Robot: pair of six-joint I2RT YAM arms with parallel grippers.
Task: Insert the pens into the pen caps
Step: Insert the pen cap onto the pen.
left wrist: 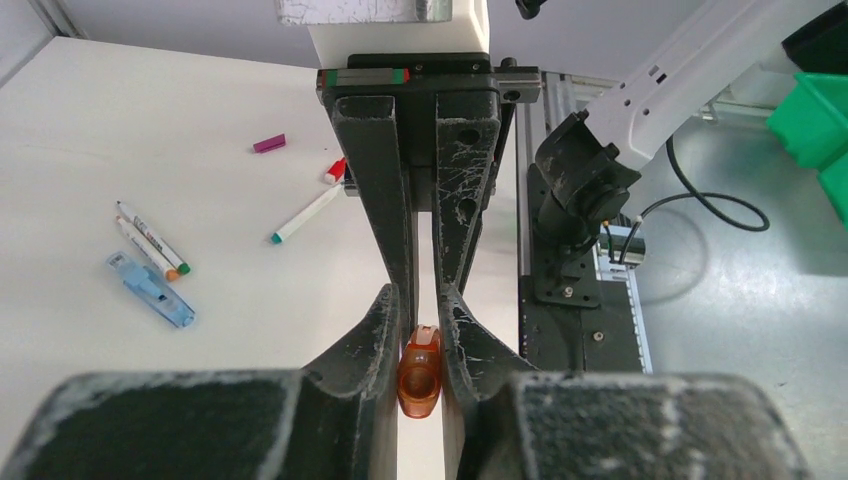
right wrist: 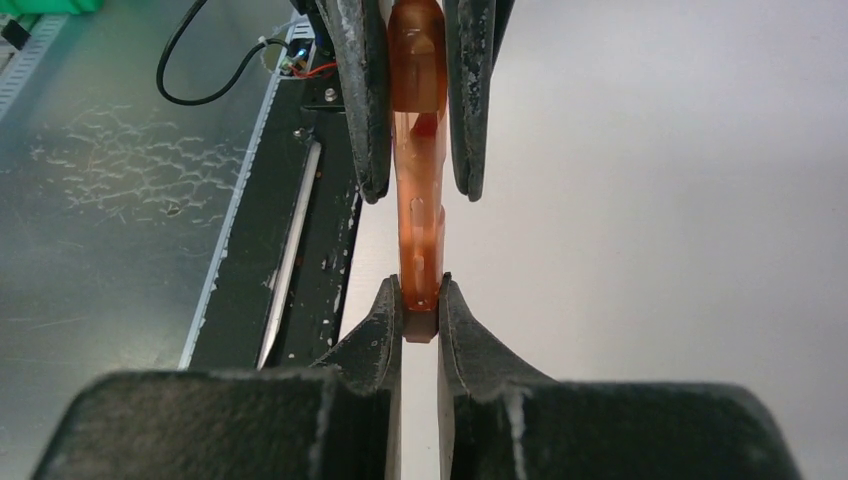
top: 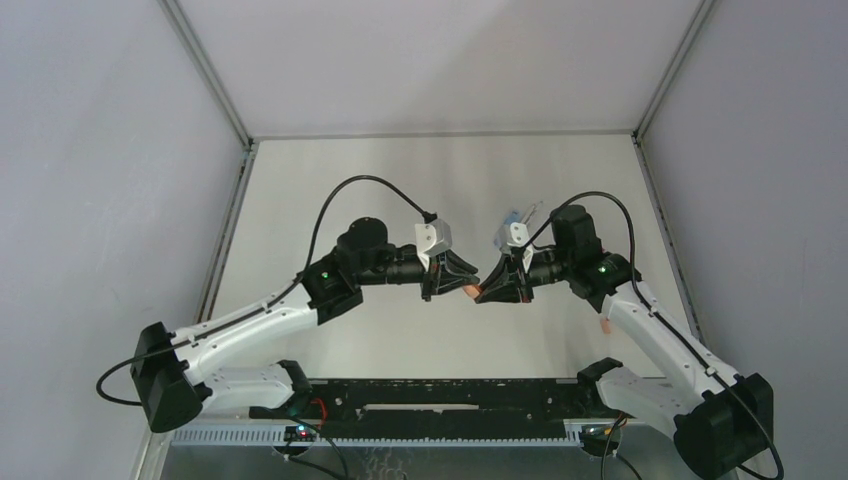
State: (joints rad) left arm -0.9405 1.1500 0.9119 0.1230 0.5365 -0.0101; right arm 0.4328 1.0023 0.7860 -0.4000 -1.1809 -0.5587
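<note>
Above the middle of the white table (left wrist: 120,120), the left end effector (left wrist: 418,296) is clenched on a short salmon-orange plastic cap (left wrist: 418,372). The right end effector (right wrist: 420,290) grips the tail of a slim translucent orange pen (right wrist: 420,230) whose nose meets that cap; whether it is seated I cannot tell. A white teal-tipped pen (left wrist: 307,213), two more pens (left wrist: 150,238), a magenta cap (left wrist: 269,143) and a light blue pen-length object lie loose, so most pairings look undone. A green bin (left wrist: 805,110) sits off the table, contents hidden.
</note>
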